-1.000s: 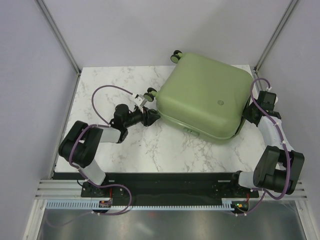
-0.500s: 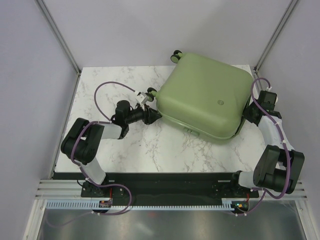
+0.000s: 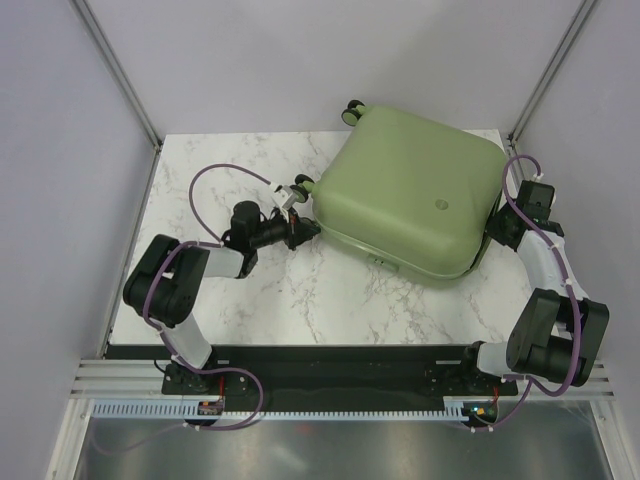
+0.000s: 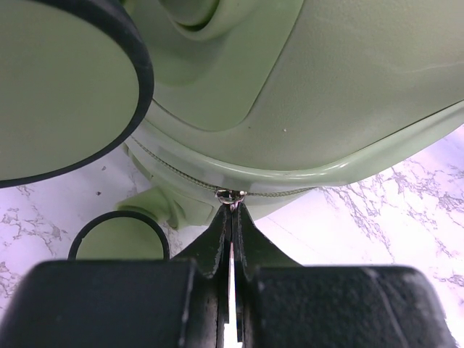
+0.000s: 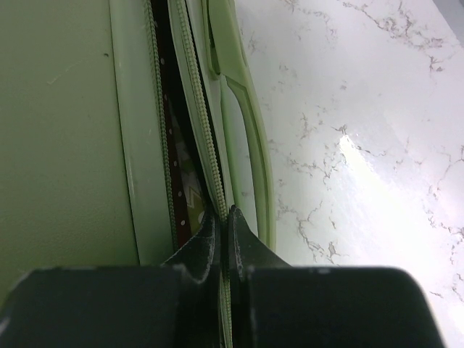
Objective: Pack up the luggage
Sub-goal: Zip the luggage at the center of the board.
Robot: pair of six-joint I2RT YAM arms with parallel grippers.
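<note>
The pale sage-green hard-shell suitcase (image 3: 410, 195) is laid flat on the white marble table (image 3: 220, 170), far right. The left gripper (image 4: 232, 217) is clamped on its small metal zipper pull (image 4: 232, 196); the right gripper (image 5: 223, 225) is pinched shut at the side zipper seam.

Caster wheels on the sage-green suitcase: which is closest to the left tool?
The black-and-green wheel beside the left tool; the other wheel sits at the far corner.

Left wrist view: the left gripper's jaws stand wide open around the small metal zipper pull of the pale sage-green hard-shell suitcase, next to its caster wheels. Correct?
No, the jaws are shut. The left wrist view shows the left gripper closed on the small metal zipper pull of the pale sage-green hard-shell suitcase, next to its caster wheels.
</note>
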